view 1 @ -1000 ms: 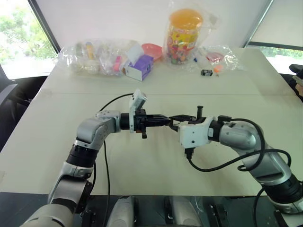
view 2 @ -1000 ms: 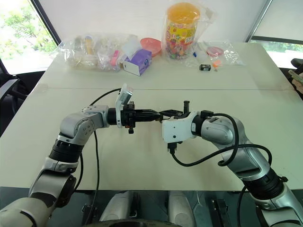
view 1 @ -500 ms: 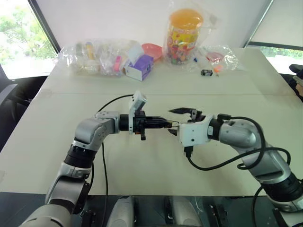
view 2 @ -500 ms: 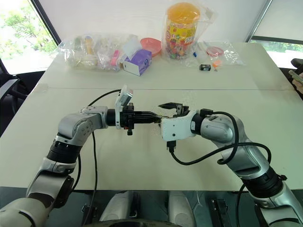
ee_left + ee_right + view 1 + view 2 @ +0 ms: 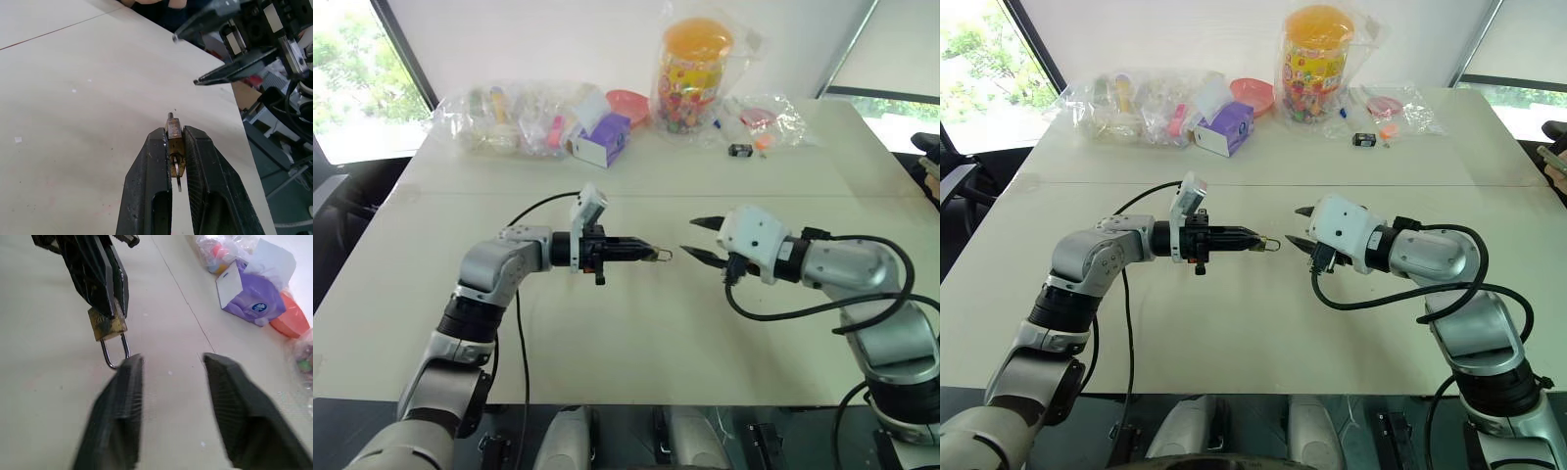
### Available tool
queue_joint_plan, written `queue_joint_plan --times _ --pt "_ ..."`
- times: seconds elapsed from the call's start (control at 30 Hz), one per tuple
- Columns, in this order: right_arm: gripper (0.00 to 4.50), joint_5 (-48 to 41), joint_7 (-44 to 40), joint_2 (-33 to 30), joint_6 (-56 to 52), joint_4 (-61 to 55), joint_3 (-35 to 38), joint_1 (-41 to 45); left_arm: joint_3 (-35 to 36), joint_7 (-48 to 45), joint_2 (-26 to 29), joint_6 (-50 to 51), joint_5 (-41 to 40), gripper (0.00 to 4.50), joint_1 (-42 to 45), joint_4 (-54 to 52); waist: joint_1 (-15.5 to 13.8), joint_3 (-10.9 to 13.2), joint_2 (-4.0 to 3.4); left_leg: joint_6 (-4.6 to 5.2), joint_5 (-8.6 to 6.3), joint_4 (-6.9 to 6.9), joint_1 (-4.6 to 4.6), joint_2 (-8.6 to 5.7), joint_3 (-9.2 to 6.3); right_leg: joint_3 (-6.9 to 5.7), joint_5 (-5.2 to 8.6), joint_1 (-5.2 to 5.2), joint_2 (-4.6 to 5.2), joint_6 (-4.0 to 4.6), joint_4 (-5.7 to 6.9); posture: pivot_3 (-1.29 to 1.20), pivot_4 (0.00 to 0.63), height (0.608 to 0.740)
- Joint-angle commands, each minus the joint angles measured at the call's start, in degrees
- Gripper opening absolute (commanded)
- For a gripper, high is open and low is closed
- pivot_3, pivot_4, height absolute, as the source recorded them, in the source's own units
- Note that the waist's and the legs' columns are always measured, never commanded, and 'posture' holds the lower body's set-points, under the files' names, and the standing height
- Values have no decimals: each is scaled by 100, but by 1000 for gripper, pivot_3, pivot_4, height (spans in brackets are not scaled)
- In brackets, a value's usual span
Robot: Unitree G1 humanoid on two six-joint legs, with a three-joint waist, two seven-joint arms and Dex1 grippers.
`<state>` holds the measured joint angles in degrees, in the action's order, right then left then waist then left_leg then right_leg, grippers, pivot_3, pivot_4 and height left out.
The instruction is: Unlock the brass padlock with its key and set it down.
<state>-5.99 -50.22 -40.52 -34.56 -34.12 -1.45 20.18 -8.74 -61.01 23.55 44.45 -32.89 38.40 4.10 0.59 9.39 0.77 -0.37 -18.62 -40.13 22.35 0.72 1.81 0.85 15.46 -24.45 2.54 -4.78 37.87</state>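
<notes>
Left gripper (image 5: 644, 253) clamps the small brass padlock (image 5: 108, 324) above the table; right gripper (image 5: 704, 240) stands apart, fingers spread, empty.
One padlock: tarnished gold-yellow block, thin silvery shackle pointing toward the right gripper.

I see my arms in silver-grey shells with black joints — a white camera block on each wrist, looping black cables, and ridged black fingers (image 5: 116, 426).

The small brass padlock (image 5: 108, 324), shackle (image 5: 113, 352) closed, hangs above the counter (image 5: 636, 323), clamped in the left pincer (image 5: 646, 253).
</notes>
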Motion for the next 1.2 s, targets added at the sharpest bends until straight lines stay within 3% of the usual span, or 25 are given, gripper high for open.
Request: queue_joint_plan --times 0.03,0.33,1.2 --pt "33 -219 186 82 -192 -298 4 92 64 -30 -18 -67 -2 0 199 -102 0 0 0 0 0 0 0 0 0 0 0 0 0 0 0 0 150 735" --pt "33 -390 511 204 -376 -319 -303 114 119 -102 -44 11 -117 0 235 -84 1 0 0 0 0 0 0 0 0 0 0 0 0 0 0 0 150 735" --pt "33 -222 585 63 395 307 -551 -299 435 -59 -160 342 -482 0 333 -104 2 0 0 0 0 0 1 0 0 0 0 0 -2 0 -1 0 150 735"
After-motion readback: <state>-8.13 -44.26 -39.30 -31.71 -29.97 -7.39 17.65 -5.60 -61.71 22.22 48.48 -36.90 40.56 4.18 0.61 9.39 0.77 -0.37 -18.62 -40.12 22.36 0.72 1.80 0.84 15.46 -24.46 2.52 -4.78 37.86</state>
